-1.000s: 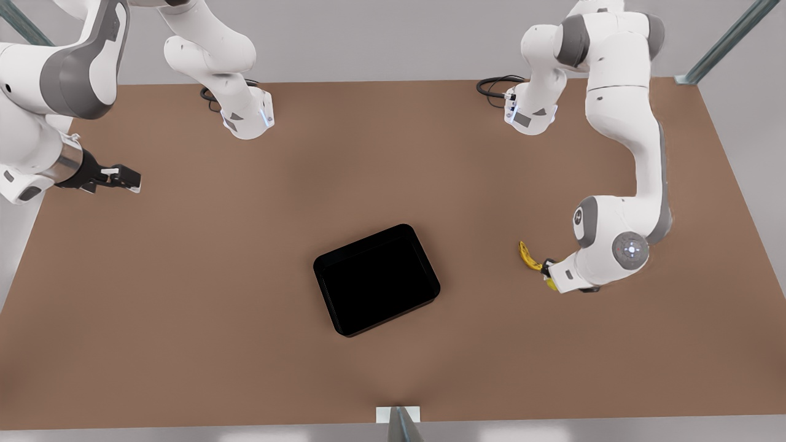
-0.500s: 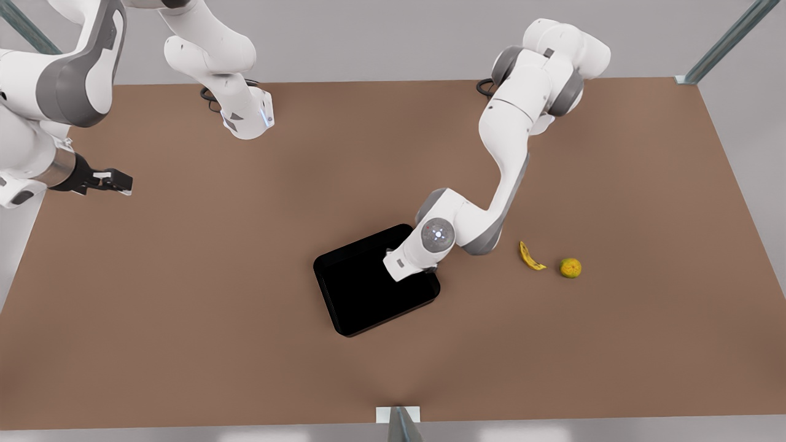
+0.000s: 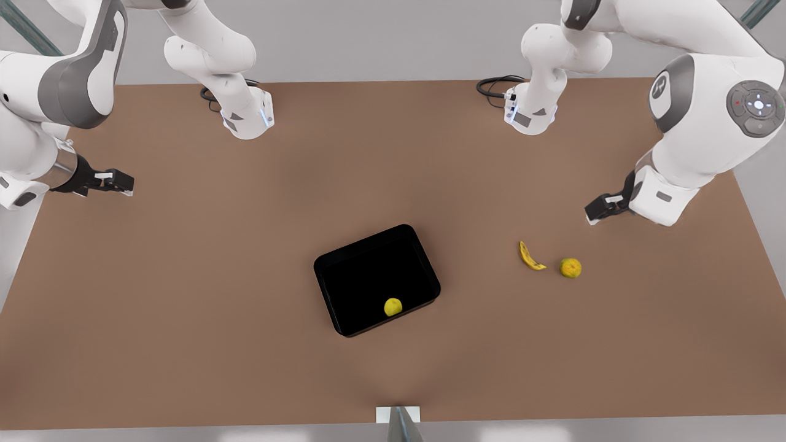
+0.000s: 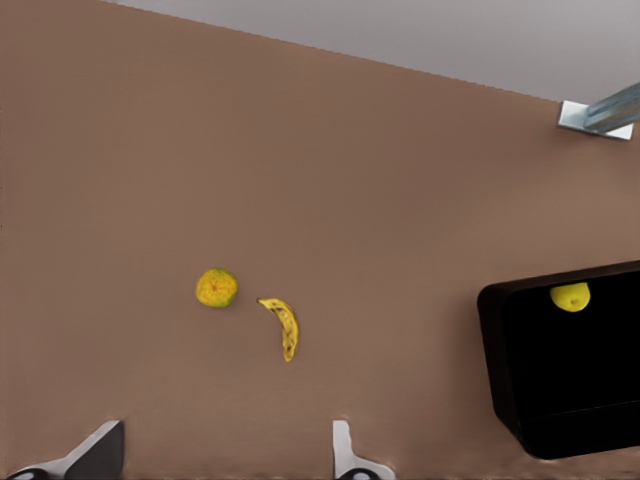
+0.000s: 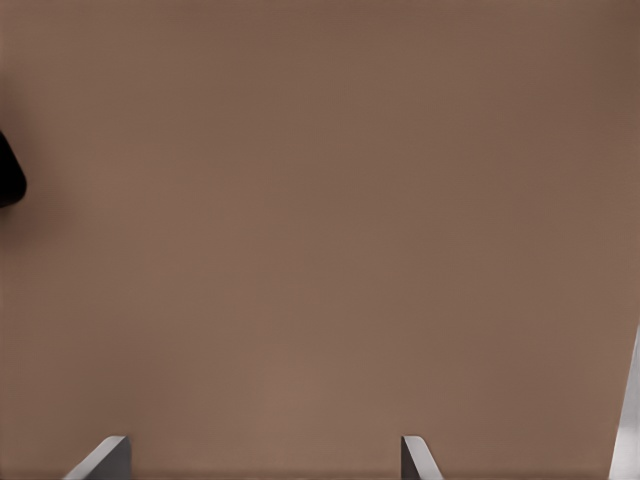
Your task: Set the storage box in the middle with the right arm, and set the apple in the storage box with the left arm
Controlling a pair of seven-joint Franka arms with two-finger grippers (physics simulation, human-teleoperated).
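Apple (image 3: 393, 306) lay inside the storage box (image 3: 368, 276), close to its near wall. Half a second before, the left arm was bent low over the box and no apple showed. Now the left gripper (image 3: 594, 213) had pulled back to the front view's right, raised above the table (image 3: 184, 276) just beyond the banana (image 3: 531, 256) and the mottled orange fruit (image 3: 570, 267). Its jaws stood apart and held nothing. The box sat about mid-table between the two arms, so both halves of the task looked done, with only the retreat left.

The right gripper (image 3: 126, 182) waited at the front view's far left, well apart from the box, hardly moved over the last second, its jaws also apart and empty.

The left wrist view confirmed the release: wide-set fingertips (image 4: 345, 455) framed bare table, with the banana (image 4: 283, 326) and mottled fruit (image 4: 216, 288) just beyond them and the apple (image 4: 570, 296) resting against the box (image 4: 580, 390) wall farther off. The right wrist view gave the spread of that gripper's fingertips (image 5: 415, 455), which the front view showed less plainly, and caught a dark corner of the box (image 5: 8, 175) at its edge.
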